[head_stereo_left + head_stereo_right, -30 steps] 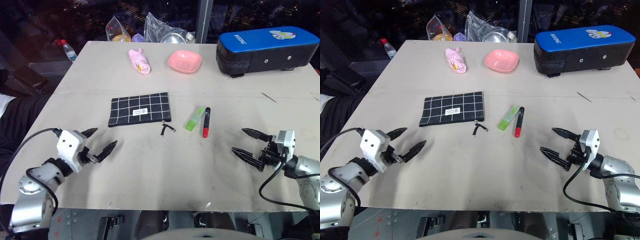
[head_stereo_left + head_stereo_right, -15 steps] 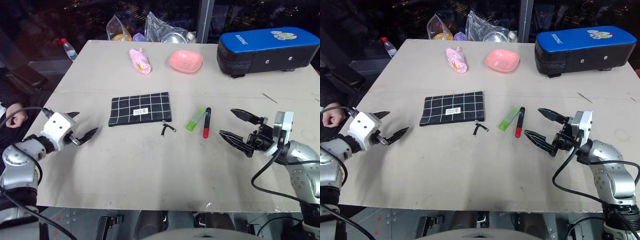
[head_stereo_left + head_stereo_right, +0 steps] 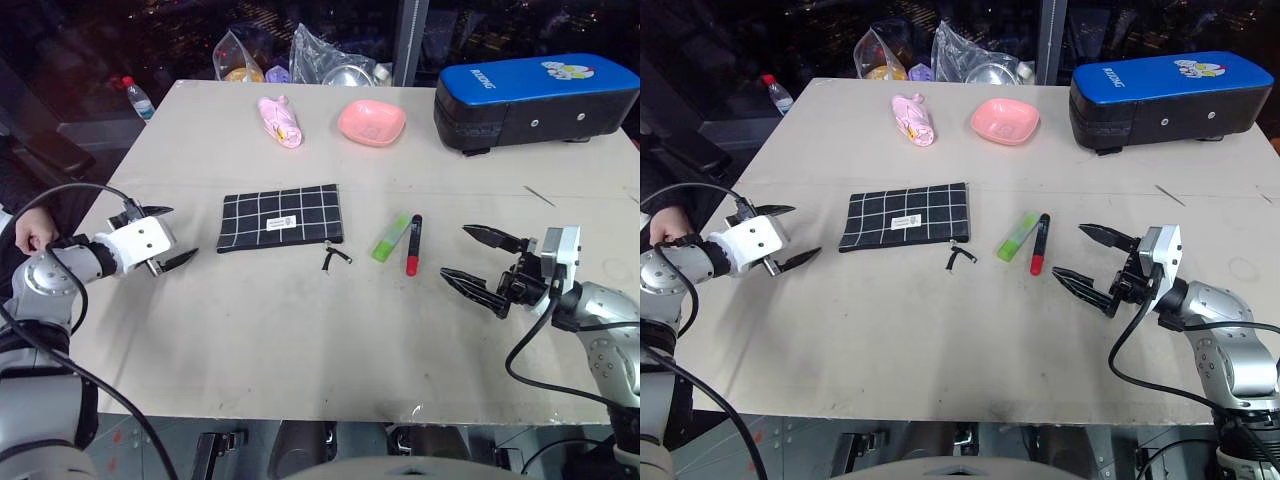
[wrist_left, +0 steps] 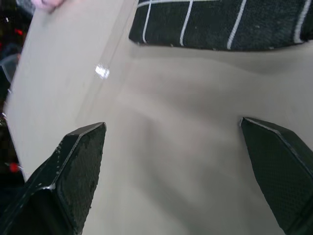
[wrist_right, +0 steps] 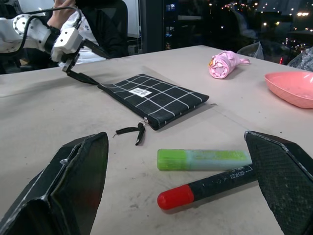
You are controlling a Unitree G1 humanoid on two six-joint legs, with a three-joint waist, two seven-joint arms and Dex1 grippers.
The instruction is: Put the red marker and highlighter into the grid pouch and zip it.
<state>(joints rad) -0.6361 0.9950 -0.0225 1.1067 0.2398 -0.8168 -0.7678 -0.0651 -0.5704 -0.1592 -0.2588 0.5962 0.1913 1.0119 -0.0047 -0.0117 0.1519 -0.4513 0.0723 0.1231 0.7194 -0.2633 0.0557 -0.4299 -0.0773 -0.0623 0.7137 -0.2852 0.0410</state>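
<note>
left tool (image 3: pixel 172 238): sitting at 9 o'clock of the pouch, near its short left edge but not touching. Jaws spread wide, nothing in them.

grid pouch (image 3: pixel 281 217): lying flat on the table (image 3: pixel 300 330), roughly mid-table, looks zipped or mostly closed from here. Small white label faces up.

zipper pull (image 3: pixel 334 258): black cord trailing off the pouch's lower right corner, around 5 o'clock of the pouch. That's the end the opening starts from, I'd guess.

highlighter (image 3: pixel 390 237): light green, flat on the table at 3 o'clock of the pouch, just beside the marker, maybe touching it.

red marker (image 3: pixel 411 244): right next to the highlighter on its 3 o'clock side, red end pointing toward the near edge.

right tool (image 3: pixel 476 258): at 3 to 4 o'clock of the marker, close but apart. Jaws gaping, holding nothing, aimed across at the two pens.

step in hand: my read is both arms are lining up, left to pin the pouch, right for the pull or a pen.

how to do it well: pin the pouch's left end down first so it doesn't slide when the zip gets tugged. Go for one pen at a time; they're so close that a sloppy pinch could nudge both.

background stuff: pink dish (image 3: pixel 371 122) and blue case (image 3: pixel 535 100) way off at 12 to 1 o'clock, not in the way.
</note>
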